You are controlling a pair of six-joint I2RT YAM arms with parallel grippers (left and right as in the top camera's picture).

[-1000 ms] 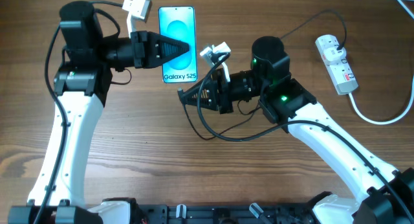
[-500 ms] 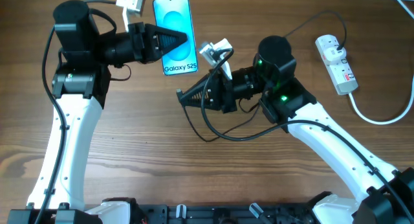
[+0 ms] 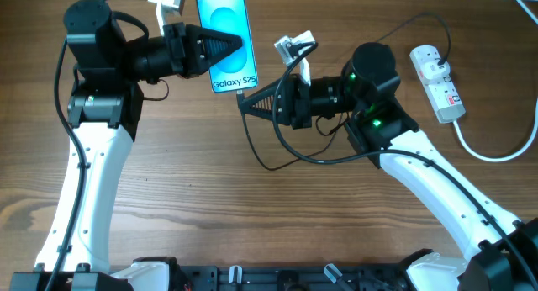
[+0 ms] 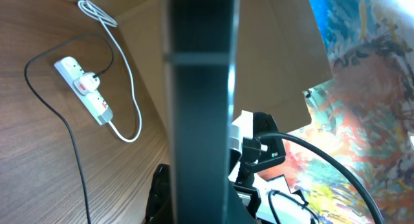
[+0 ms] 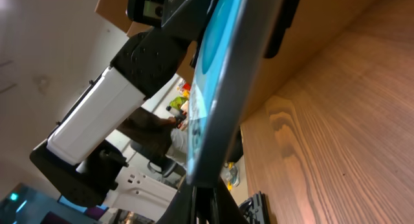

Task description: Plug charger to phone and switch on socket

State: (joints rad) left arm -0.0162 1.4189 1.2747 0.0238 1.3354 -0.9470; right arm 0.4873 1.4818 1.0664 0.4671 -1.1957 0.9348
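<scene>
The phone (image 3: 220,13) was clamped by the left gripper (image 3: 235,49), the charger (image 3: 267,166) tip pinched at its bottom edge by the right gripper (image 3: 245,104).

wood-grain table (image 3: 210,198), brown board (image 4: 272,49), colourful painted wall (image 4: 369,88) behind.

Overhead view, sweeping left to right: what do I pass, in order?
Left arm's black joint → phone, clamped in the left hand → right hand, holding the tip of the charger → right arm's black joint → socket → thick white cord.
</scene>
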